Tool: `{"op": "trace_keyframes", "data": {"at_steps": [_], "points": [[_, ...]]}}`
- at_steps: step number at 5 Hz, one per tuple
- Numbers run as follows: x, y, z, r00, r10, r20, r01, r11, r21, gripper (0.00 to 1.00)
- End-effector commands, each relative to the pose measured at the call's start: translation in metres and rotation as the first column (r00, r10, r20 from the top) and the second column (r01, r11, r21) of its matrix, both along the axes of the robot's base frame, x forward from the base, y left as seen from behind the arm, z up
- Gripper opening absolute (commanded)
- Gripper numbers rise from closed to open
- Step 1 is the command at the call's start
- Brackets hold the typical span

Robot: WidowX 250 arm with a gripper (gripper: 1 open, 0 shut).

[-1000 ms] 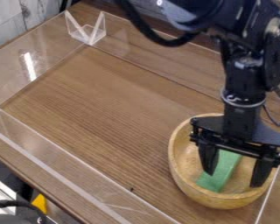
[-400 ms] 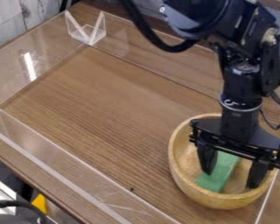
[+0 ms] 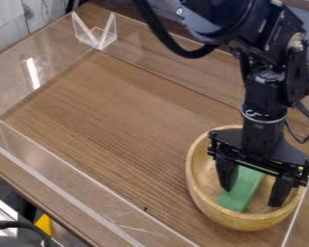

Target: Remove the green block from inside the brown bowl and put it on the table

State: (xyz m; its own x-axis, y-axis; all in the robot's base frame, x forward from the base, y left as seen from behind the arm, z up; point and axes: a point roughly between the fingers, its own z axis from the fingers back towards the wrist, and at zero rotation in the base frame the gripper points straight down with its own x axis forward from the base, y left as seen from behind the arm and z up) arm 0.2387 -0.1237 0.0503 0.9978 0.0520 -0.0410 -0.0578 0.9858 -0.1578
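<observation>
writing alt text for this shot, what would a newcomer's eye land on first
Most likely the bulky black robot gripper, open and reaching down from the upper right over the round tan wooden bowl in the lower right. Next, the flat matte green rectangular block would probably stand out, lying inside that bowl, partly hidden by the gripper. Both show strongly against the brown wood-grain tabletop that spreads to the left.

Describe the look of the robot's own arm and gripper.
The arm is black all over, with angular, bracket-like segments and rounded joints. A thick black cable curves out beside its upper part, and a thinner dark one loops near the wrist. The gripper is black too, a wide body with two separate dark fingers. A small white marking like a 5 is readable just above the wrist.
</observation>
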Motion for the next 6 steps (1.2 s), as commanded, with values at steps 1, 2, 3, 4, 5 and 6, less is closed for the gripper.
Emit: {"op": "trace_keyframes", "data": {"at_steps": [1, 2, 3, 4, 5, 6], "points": [[0.0070, 0.0019, 0.0054, 1.000, 0.001, 0.029, -0.001, 1.000, -0.004, 1.00], [0.0087, 0.0028, 0.0041, 1.000, 0.001, 0.031, -0.001, 1.000, -0.002, 1.00], [0.0100, 0.0032, 0.0026, 0.999, 0.002, 0.033, -0.002, 1.000, 0.000, 1.00], [0.0113, 0.0034, 0.0015, 0.999, 0.004, 0.034, -0.004, 1.000, 0.002, 1.00], [0.0127, 0.0035, 0.0006, 0.999, 0.008, 0.036, -0.008, 1.000, 0.005, 1.00], [0.0141, 0.0036, -0.0004, 0.999, 0.014, 0.038, -0.014, 1.000, 0.006, 1.00]]}}
